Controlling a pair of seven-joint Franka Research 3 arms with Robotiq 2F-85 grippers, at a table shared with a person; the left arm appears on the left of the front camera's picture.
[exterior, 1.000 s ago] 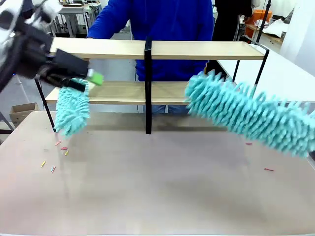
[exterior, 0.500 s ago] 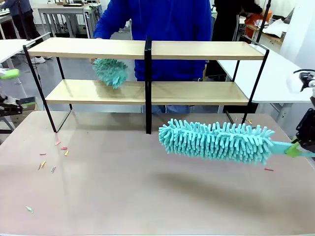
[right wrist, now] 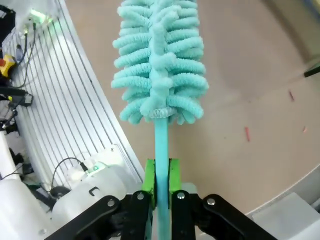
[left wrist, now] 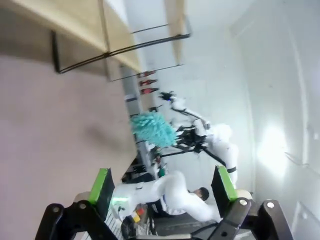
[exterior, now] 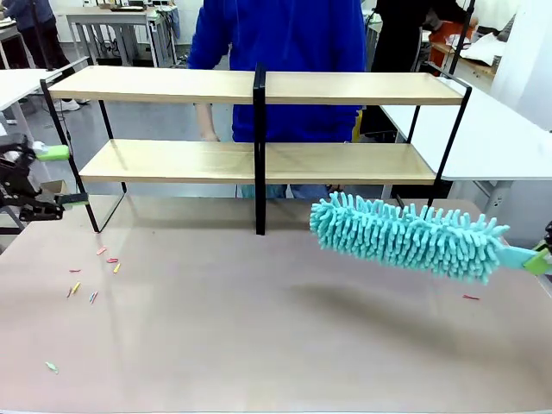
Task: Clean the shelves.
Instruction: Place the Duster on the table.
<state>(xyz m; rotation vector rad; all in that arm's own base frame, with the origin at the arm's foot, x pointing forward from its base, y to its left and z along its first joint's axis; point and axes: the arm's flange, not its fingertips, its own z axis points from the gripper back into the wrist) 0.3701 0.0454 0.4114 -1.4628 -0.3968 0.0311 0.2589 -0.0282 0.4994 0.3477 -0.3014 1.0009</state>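
The shelves (exterior: 345, 88) stand across the far side of the table: two light wooden boards on a black frame with a centre post. My right gripper (exterior: 542, 260), at the picture's right edge, is shut on the handle of a fluffy teal duster (exterior: 405, 237). The duster hangs tilted above the table, in front of the lower right shelf and not touching it. In the right wrist view, the green pads (right wrist: 149, 181) clamp the duster's handle (right wrist: 161, 145). My left gripper (exterior: 62, 176) is open and empty at the left edge, beside the shelves' left end; its open gripper (left wrist: 162, 186) faces the shelves (left wrist: 120, 40).
A person in blue stands behind the shelves with a hand (exterior: 207, 134) between the two boards. Small coloured scraps (exterior: 93, 276) lie on the beige table (exterior: 259, 336) at the front left, and a few more scraps (exterior: 470, 297) lie at the right. White tables (exterior: 483, 129) flank the area.
The duster in my right gripper has shifted right and up a little. The small duster on the lower left shelf is gone; a bare hand is there. My left gripper moved slightly inward.
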